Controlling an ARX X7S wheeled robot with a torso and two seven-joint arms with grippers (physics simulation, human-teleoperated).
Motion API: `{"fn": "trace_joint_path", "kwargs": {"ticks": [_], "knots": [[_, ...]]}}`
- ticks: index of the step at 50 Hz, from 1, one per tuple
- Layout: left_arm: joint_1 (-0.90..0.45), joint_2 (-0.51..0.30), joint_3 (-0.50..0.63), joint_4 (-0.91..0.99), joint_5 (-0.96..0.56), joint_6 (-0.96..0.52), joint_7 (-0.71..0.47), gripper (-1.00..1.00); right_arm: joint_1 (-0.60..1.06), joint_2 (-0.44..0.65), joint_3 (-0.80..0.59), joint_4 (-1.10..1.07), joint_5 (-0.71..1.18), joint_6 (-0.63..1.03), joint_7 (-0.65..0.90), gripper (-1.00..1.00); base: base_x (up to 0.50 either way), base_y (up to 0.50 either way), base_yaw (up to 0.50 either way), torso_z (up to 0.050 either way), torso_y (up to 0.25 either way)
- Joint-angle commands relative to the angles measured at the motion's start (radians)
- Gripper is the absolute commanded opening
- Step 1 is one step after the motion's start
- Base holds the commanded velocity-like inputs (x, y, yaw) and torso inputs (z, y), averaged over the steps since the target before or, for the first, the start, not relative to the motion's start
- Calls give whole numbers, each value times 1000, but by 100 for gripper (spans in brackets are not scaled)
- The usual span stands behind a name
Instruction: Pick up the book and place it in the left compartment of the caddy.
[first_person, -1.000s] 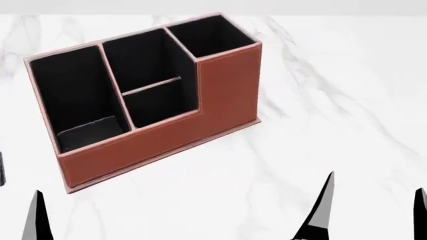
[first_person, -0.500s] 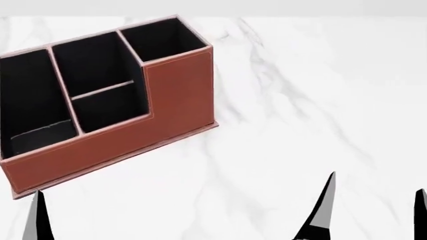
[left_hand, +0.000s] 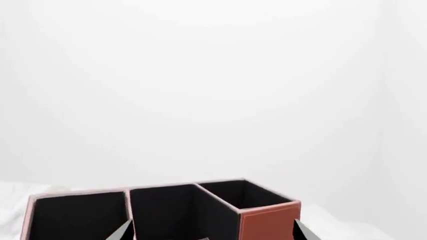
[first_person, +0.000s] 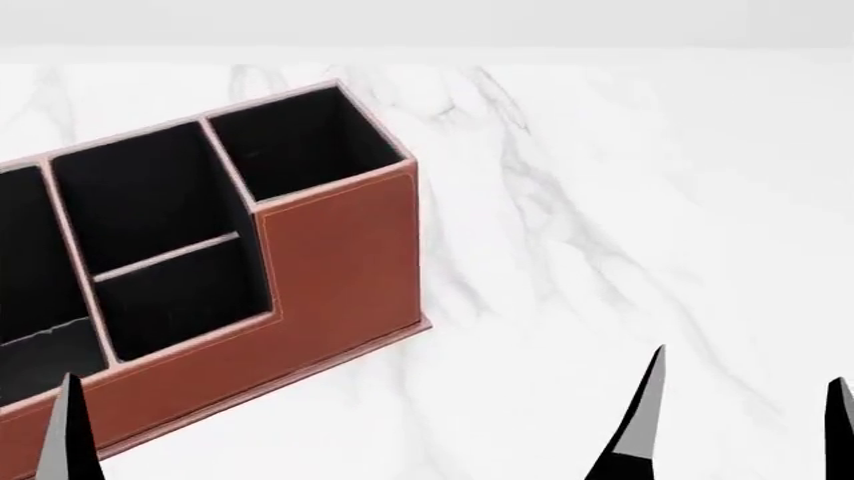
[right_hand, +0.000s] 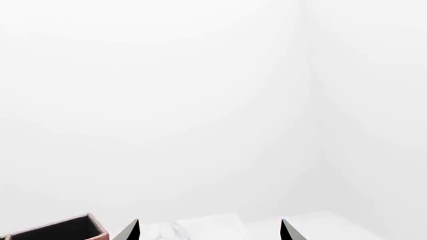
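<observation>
Head view: caddy (first_person: 320, 290) standing askew on the marble tabletop (first_person: 627, 230) toward its far left, left compartment (first_person: 27, 300) mostly cut off by the frame, book nowhere in sight. Left wrist view: left gripper (left_hand: 210, 231) spread wide, pointed at the caddy's open bays. Right wrist view: right gripper (right_hand: 209, 231) likewise wide, holding nothing.
</observation>
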Motion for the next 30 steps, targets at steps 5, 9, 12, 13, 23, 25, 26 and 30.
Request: {"fn": "trace_joint_path", "kwargs": {"ticks": [5,9,12,13,23,25,26,30], "knots": [[-3,-14,8,1,-8,1,-16,100,-11,14,-24,-2,-54,-32,8,100,0,0,366,0,0],[-5,-14,12,-9,-10,8,-17,100,-11,22,-45,8,-55,-50,-12,100,0,0,500,0,0],[-5,-17,13,-8,-12,9,-20,100,-11,24,-47,9,-56,-52,-11,100,0,0,500,0,0],[-5,-17,14,-8,-12,10,-21,100,-11,25,-48,9,-56,-52,-11,100,0,0,500,0,0],[-5,-25,17,-9,-17,14,-29,100,-10,31,-54,3,-54,-49,-6,100,0,0,500,0,0],[-6,-27,18,-9,-17,14,-31,100,-8,32,-56,3,-56,-46,-4,100,0,0,500,0,0],[-6,-27,19,-12,-17,18,-30,100,-8,33,-57,3,-55,-47,-5,100,0,0,500,0,0],[-7,-31,20,-3,-21,10,-36,100,-8,36,-58,2,-54,-46,-2,100,0,0,500,0,0]]}}
